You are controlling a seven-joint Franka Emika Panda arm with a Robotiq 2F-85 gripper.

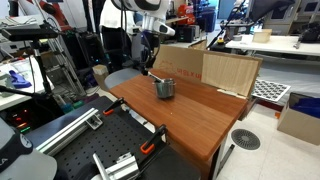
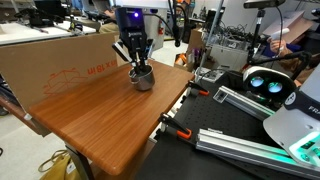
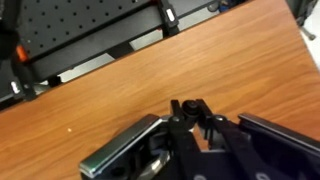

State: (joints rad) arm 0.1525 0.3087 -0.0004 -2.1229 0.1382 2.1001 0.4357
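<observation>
A small metal pot (image 1: 164, 88) (image 2: 142, 78) stands on the wooden table (image 1: 200, 115) (image 2: 100, 120), towards its back edge. My gripper (image 1: 150, 64) (image 2: 133, 56) hangs just above the pot and points down at it. In the wrist view the gripper (image 3: 192, 108) is shut, its tips pinching a small dark round-ended piece. This looks like the end of a thin handle that slants up out of the pot (image 3: 120, 152). The rest of that piece is hidden behind the fingers.
A cardboard wall (image 1: 228, 70) (image 2: 60, 62) stands along the table's back edge. Beside the table is a black perforated bench with metal rails (image 1: 105, 150) (image 2: 250, 140) and orange clamps. Chairs, desks and equipment fill the room behind.
</observation>
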